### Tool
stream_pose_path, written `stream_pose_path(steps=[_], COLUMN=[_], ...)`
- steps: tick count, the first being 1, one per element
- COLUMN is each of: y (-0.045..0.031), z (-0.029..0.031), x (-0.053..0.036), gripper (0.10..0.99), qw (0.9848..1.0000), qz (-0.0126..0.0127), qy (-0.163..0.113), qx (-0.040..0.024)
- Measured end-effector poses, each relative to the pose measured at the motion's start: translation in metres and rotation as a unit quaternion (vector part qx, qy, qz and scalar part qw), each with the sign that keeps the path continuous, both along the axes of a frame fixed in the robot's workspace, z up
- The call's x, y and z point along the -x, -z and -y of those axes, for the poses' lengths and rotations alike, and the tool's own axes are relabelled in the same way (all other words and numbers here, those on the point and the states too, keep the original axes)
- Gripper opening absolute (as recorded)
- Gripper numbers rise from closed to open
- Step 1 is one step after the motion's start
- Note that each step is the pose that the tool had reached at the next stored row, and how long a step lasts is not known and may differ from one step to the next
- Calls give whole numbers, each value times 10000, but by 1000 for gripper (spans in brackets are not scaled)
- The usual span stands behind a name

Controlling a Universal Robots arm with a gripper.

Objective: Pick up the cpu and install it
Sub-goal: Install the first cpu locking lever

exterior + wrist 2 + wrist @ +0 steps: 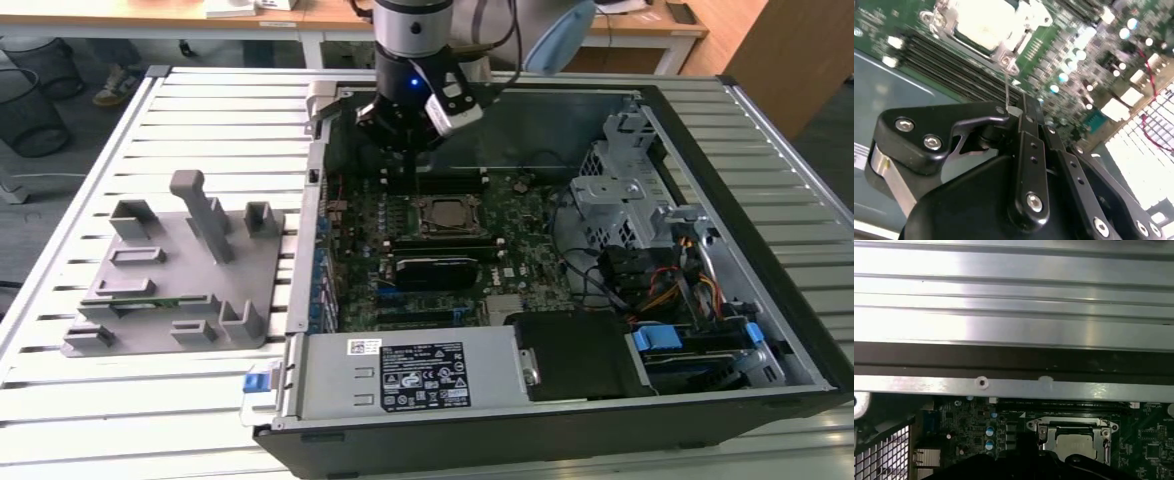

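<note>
The cpu (445,215) lies flat in the motherboard socket inside the open computer case (314,300), its silvery top facing up inside the metal socket frame. It appears bright in the second wrist view (985,20) and grey in the first wrist view (1077,444). My gripper (404,150) hangs just behind the socket, toward the case's far wall. In the second wrist view the gripper (1015,111) has its black fingers drawn together beside a thin metal socket lever (1006,85) that runs to a corner of the socket frame.
A grey plastic fixture (180,270) with blocks stands on the slatted table at the exterior view's left. Inside the case sit a power supply (414,375) at the front, a metal drive cage (627,180) with cables at the right, and memory slots (441,182) behind the socket.
</note>
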State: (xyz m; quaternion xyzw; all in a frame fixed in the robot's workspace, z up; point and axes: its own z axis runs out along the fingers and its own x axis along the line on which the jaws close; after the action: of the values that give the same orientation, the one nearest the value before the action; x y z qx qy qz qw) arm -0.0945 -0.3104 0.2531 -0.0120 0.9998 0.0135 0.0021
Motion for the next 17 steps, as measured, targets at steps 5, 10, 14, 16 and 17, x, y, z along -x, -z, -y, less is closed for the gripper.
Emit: stream_pose_path(steps=[5,10,14,16,17], y=[7,23,40,61,76], z=[-3,5,28,29,29], x=[-227,-380,-382,-389,-397], gripper=[106,106,106,106,106], qw=[10000,9999,9997,9997,9997], qz=[0,-3,-1,-2,0], qy=[-1,-1,-1,-1,-1], qx=[0,-124,-241,-236,-236])
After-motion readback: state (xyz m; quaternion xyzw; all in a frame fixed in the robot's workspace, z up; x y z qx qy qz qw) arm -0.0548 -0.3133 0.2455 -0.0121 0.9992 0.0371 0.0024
